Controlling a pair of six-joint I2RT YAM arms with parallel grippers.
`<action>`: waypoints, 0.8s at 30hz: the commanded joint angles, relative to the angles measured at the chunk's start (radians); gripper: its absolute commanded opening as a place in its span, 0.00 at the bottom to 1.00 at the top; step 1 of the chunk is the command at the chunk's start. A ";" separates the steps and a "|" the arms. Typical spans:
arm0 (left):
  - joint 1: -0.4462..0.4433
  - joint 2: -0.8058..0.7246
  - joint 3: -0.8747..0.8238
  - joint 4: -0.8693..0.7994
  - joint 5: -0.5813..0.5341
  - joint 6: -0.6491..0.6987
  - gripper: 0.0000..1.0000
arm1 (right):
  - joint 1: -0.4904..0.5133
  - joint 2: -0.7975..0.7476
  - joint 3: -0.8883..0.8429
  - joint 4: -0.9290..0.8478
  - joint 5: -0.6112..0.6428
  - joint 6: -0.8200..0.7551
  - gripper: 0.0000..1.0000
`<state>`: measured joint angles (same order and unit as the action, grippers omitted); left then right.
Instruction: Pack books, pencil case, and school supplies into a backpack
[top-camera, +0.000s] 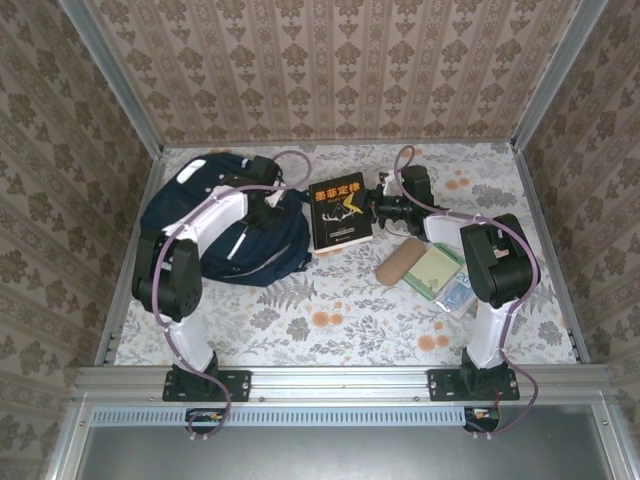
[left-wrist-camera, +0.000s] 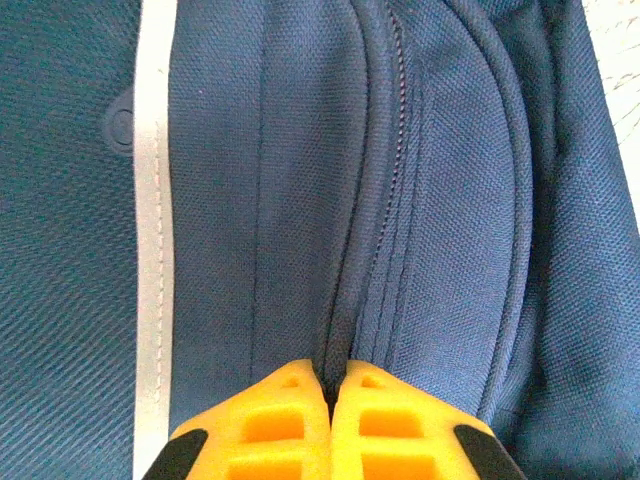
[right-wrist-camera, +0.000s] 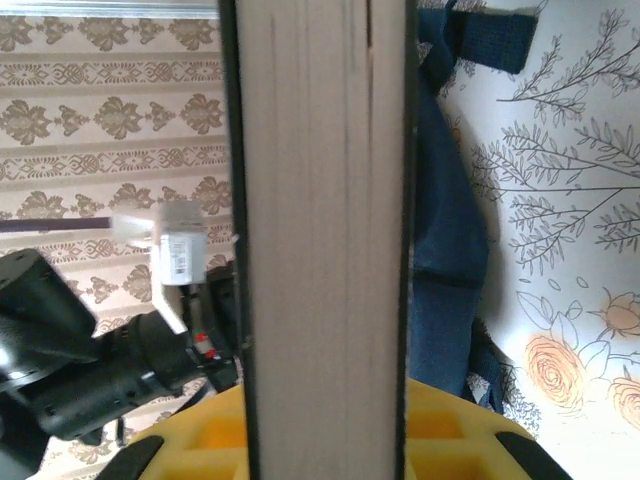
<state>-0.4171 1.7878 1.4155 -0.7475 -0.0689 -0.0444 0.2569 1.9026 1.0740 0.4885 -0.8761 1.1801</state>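
Left gripper (left-wrist-camera: 335, 388) closed tight on backpack (left-wrist-camera: 450, 200) zip seam; backpack lies far left. Right gripper (right-wrist-camera: 325, 425) clamps books (right-wrist-camera: 320, 200) by their right edge, black cover on top, just right of backpack. Tan case (top-camera: 400, 262), green box (top-camera: 435, 268), blue pack (top-camera: 458, 293) lie close together, right of books and nearer.

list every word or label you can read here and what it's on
"墨菲定律", in orange, on the black book cover.
Smaller print lower on that cover: too small to read.
White sticker beside the book, right wrist view: blurred, unreadable.
Backpack: no readable text.
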 joint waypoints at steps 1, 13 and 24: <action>0.033 -0.119 0.070 -0.043 -0.025 -0.023 0.00 | 0.030 -0.048 0.015 0.061 0.018 0.024 0.00; 0.154 -0.233 0.181 -0.063 0.317 -0.158 0.00 | 0.196 0.087 0.116 0.214 0.183 0.157 0.00; 0.201 -0.244 0.219 -0.049 0.507 -0.304 0.00 | 0.311 0.292 0.370 0.245 0.476 0.237 0.00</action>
<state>-0.2245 1.5990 1.5669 -0.8383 0.3103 -0.2714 0.5468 2.1559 1.3529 0.6395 -0.5167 1.3602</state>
